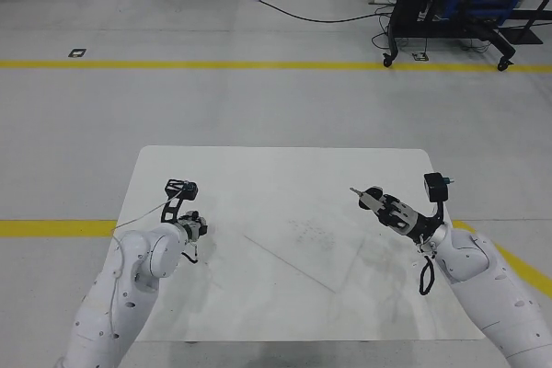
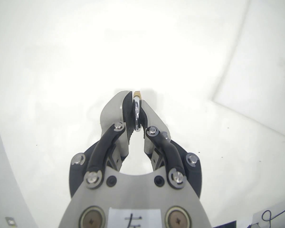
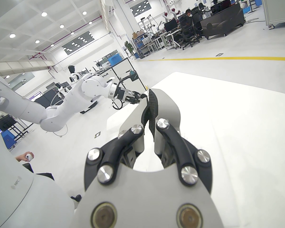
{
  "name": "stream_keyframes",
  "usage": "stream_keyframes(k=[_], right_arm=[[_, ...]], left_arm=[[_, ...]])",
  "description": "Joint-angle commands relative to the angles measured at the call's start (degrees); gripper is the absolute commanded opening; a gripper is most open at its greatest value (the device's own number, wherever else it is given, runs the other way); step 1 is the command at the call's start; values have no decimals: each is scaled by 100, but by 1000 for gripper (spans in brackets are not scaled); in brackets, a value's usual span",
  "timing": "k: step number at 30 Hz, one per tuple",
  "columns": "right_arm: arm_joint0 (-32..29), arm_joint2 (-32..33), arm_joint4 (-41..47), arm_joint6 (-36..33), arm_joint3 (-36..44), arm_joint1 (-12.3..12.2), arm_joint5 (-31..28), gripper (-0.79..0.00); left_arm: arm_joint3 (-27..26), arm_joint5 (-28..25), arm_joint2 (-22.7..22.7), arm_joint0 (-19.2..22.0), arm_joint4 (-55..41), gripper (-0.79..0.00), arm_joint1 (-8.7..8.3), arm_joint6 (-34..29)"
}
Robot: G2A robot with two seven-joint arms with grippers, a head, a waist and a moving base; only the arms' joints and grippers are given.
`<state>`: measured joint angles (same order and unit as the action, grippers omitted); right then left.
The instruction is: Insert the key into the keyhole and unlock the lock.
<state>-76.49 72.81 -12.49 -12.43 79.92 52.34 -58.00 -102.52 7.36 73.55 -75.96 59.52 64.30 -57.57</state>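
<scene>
My left gripper is shut on a small padlock. Its silver shackle is pinched between the black pads and a corner of the brass body shows past the fingertips. In the top view this gripper hangs over the left part of the white table. My right gripper is over the right part of the table, shut on a thin metal key that sticks out past its tips toward the left. In the right wrist view its pads are pressed together, and the left arm's gripper shows farther off.
The table top between the two grippers is bare except for faint scuffs and a thin line. Yellow lines run across the grey floor. A dark wheeled frame stands far back on the right, off the table.
</scene>
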Motion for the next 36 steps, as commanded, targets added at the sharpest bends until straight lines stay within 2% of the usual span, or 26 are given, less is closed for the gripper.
stream_keyframes(k=[1, 4, 7, 10, 13, 16, 24, 26, 30, 33, 36], right_arm=[[0, 0, 0, 0, 0, 0, 0, -785], [0, 0, 0, 0, 0, 0, 0, -785], [0, 0, 0, 0, 0, 0, 0, -785], [0, 0, 0, 0, 0, 0, 0, -785], [0, 0, 0, 0, 0, 0, 0, -785], [0, 0, 0, 0, 0, 0, 0, -785], [0, 0, 0, 0, 0, 0, 0, -785], [12, -79, 74, 21, 93, 25, 56, -785], [423, -468, 203, 51, 38, 148, 20, -785], [813, -841, 181, 134, -90, 285, 37, -785], [1132, -1071, -23, 469, -135, 427, 117, -785]], left_arm=[[-245, -284, 244, -203, -546, -785, -14, 264], [-495, -853, 544, -427, -1399, -785, -27, 634], [-533, -1686, 709, -522, -2526, -785, -19, 1020], [-434, -2584, 610, -441, -3395, -785, -10, 1102], [-261, -3251, 442, -294, -4009, -785, 3, 1142], [-17, -3817, 330, -159, -4093, -785, 0, 1190], [72, -3753, 272, -125, -3915, -785, -3, 1154], [451, -3542, 201, 77, -4120, -785, 34, 1476], [1491, -3376, -246, 771, -5908, -785, 200, 1814], [2121, -2805, -559, 1254, -7039, -785, 329, 1787], [2667, -2642, -684, 1595, -7322, -785, 378, 1589]])
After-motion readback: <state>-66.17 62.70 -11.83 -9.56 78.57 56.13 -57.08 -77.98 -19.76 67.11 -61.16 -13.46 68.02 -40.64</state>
